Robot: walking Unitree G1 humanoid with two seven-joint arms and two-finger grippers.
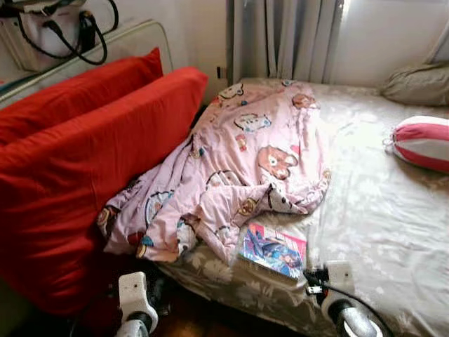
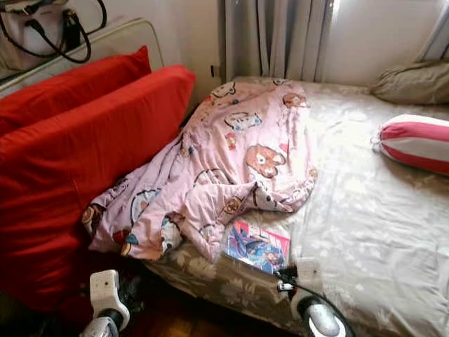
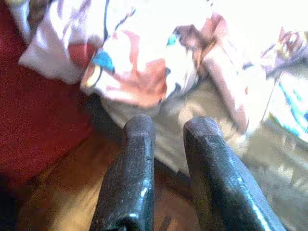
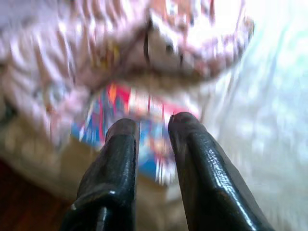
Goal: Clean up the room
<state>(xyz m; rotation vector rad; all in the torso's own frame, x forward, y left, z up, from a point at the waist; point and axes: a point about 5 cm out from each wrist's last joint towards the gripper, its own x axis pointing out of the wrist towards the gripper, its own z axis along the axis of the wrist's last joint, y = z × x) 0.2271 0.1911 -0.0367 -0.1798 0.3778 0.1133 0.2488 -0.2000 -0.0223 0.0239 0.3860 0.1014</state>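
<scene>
A crumpled pink blanket [image 1: 238,161] with cartoon prints lies across the left part of the bed [image 1: 379,210]. A colourful book [image 1: 273,249] lies flat at the bed's near edge, just under the blanket's lower fold. My right gripper [image 4: 153,124] hovers low at that edge and points at the book [image 4: 144,130], its fingers slightly apart with nothing between them. My left gripper [image 3: 169,126] hangs above the wooden floor beside the bed's corner. It faces the blanket's hanging end [image 3: 139,62] and is open and empty.
Two big red cushions [image 1: 77,175] lean against the bed's left side. A pink and white striped bolster [image 1: 424,142] and a grey pillow [image 1: 421,84] lie at the right. A white bag [image 1: 49,31] with black straps sits behind the cushions. Curtains [image 1: 280,38] hang behind the bed.
</scene>
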